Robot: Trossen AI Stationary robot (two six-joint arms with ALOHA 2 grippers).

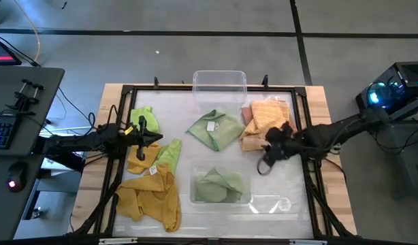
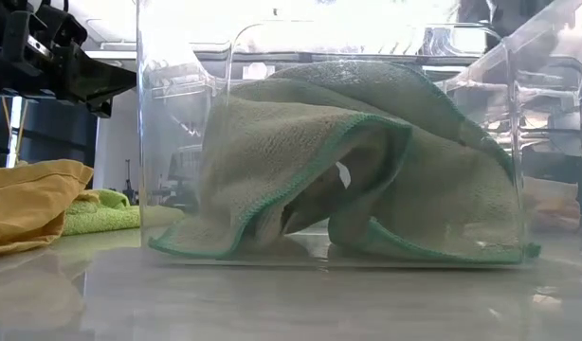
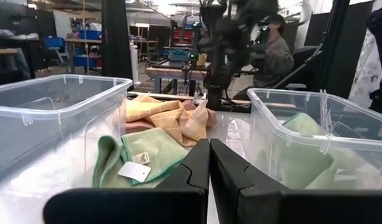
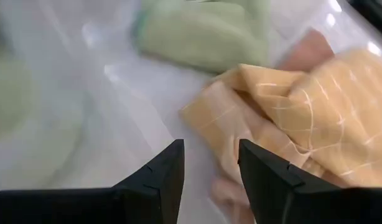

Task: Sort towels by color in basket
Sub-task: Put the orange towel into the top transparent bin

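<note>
Green towel (image 1: 218, 186) crumpled in near bin (image 1: 244, 201); others loose on table.

The high view looks straight down on the whole surface (image 1: 318, 102) from well above, the left arm at picture left, the right arm at picture right. The low view sits at surface height, pressed close against the near clear bin (image 2: 177, 142), looking level through it at the light green towel inside (image 2: 367, 161); the high view shows that same towel (image 1: 219, 185) from above. The left wrist view looks forward past the left tool (image 3: 209, 180), low across the surface toward the room. The right wrist view looks steeply down past the right tool (image 4: 211, 168), close over the checked peach-yellow towel (image 4: 315, 106), also seen in the high view (image 1: 267, 116).
</note>
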